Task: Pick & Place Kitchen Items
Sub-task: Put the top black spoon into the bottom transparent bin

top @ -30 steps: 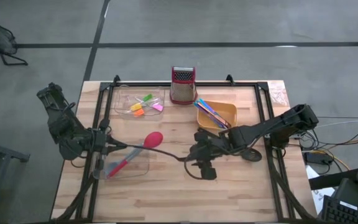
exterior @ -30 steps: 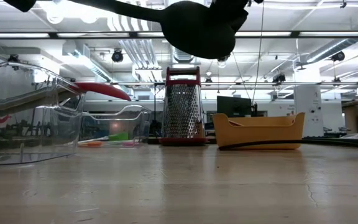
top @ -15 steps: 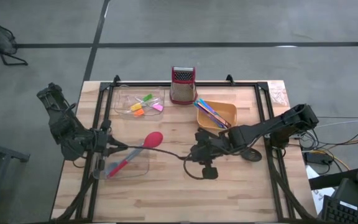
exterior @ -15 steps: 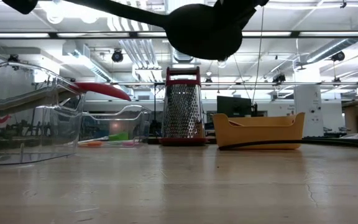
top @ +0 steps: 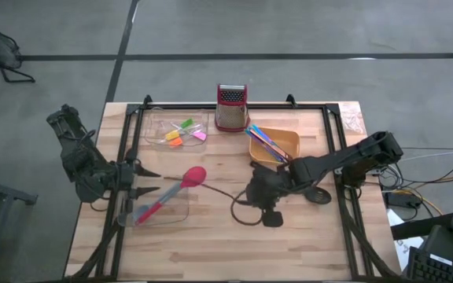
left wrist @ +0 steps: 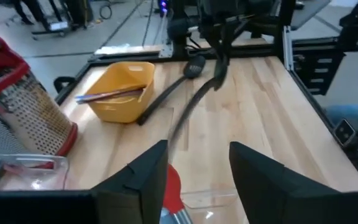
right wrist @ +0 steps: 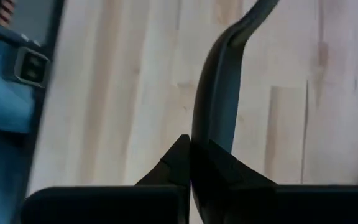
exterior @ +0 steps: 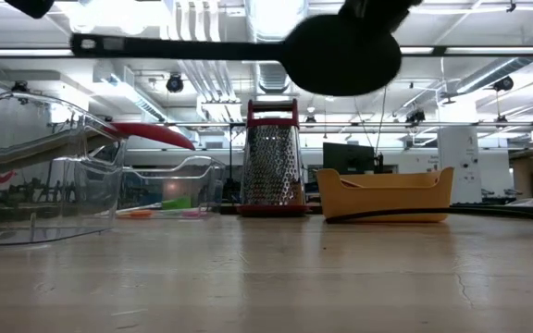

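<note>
A long black spoon [exterior: 340,55] hangs level above the table's middle, its handle [left wrist: 191,112] reaching toward my left gripper. My right gripper [top: 262,206] is shut on its head end. At the table's left edge, my left gripper [left wrist: 197,177] stands open just short of the handle's free end [exterior: 77,43], touching nothing. A red-headed spoon [top: 195,174] leans out of a clear tray [top: 171,214]. A second black spoon [left wrist: 166,93] lies on the table beside the orange bowl [top: 285,141], which holds thin coloured sticks [top: 264,141]. Small coloured blocks [top: 181,132] lie in the far clear tray. My right gripper pinches the black spoon between its two fingers on the wide head, away from where it narrows into the handle. The fingers come slanting down from the table's right side. The spoon is lifted clear of the table and lies about level.
A red-topped metal grater [top: 231,106] stands at the far edge, between the far tray and the bowl. The table's near half [top: 211,251] is bare wood. Black rails [top: 344,181] run along its left and right edges.
My left gripper has opened and let go of the black spoon's handle end without moving away. The spoon, now held by my right gripper alone, has swung from slanting to level, and its head has shifted a little toward the table's right.
</note>
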Controlling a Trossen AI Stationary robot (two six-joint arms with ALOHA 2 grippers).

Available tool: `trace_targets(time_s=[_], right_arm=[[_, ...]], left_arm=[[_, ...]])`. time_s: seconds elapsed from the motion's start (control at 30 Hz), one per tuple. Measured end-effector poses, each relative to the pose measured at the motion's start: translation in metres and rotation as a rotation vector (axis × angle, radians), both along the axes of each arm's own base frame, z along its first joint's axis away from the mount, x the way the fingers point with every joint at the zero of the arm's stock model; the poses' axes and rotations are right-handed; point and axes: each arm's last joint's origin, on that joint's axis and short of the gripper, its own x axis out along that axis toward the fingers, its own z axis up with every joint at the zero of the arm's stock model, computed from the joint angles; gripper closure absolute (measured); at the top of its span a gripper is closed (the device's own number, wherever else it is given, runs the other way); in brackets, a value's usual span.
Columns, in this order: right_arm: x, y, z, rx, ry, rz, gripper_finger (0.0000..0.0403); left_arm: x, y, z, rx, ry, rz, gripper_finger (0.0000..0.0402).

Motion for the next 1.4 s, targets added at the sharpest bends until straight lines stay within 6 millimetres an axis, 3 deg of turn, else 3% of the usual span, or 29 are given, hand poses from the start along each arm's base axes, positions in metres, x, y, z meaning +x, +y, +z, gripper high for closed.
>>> trace_targets(time_s=[0.3,0.6,0.9,1.13,1.4], right_arm=[[0.014,-0.017,0.016,0.191,-0.065,0.010,0.0393],[0.025,-0.032,0.011,0.328,-0.034,-0.032,0.0392],[0.069,-0.026,-0.001,0.410,-0.024,0.045,0.0391],[0.096,-0.037,-0.011,0.458,0.150,0.006,0.0390],[0.139,-0.031,-0.022,0.607,0.197,0.136,0.0390]], left_arm=[[0.003,-0.004,0.006,-0.025,-0.053,0.011,0.0221],[0.006,-0.007,0.017,-0.041,-0.125,-0.013,0.0220],[0.008,-0.010,0.015,-0.057,-0.112,-0.032,0.0220],[0.009,-0.014,0.012,-0.087,-0.078,-0.110,0.0220],[0.011,-0.017,0.008,-0.069,-0.055,-0.111,0.0220]])
